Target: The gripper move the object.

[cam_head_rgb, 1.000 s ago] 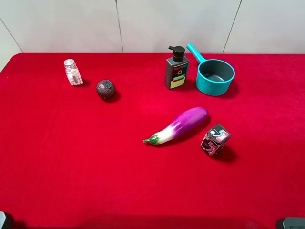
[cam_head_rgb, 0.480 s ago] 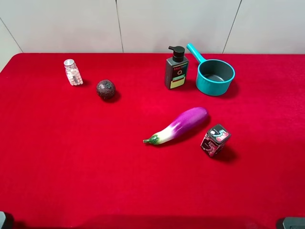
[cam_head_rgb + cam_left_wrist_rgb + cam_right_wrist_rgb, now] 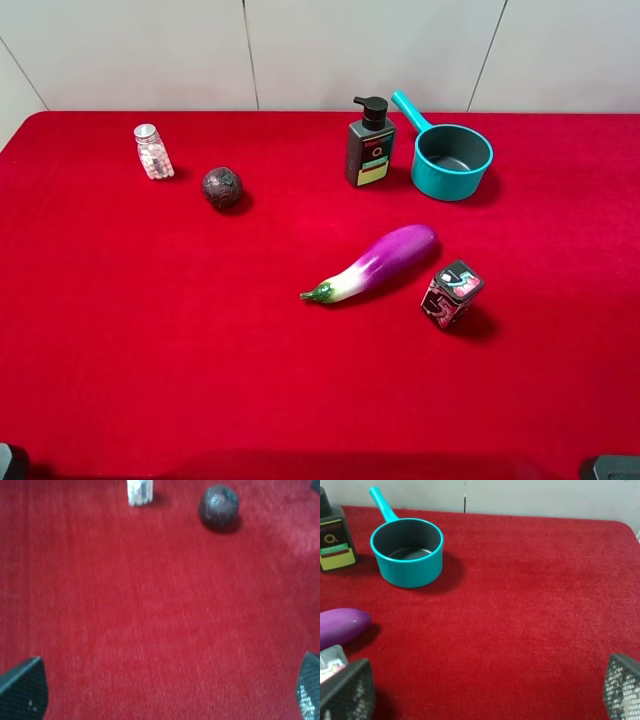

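Observation:
The dark grey pump bottle (image 3: pixel 369 147) stands upright at the back of the red table, just left of the teal pot (image 3: pixel 453 160). It also shows in the right wrist view (image 3: pixel 335 539), cut by the frame edge. My left gripper (image 3: pixel 165 692) is open over bare red cloth, far from the bottle; only its fingertips (image 3: pixel 22 687) show. My right gripper (image 3: pixel 487 690) is open and empty, near the table's front right, with the pot (image 3: pixel 407 550) ahead of it. Only small parts of both arms show at the bottom corners of the high view.
A purple eggplant (image 3: pixel 375 262) lies mid-table with a dark patterned cube (image 3: pixel 452 293) to its right. A clear pill bottle (image 3: pixel 153 152) and a dark ball (image 3: pixel 222 187) sit at the back left. The table ends at a white wall behind.

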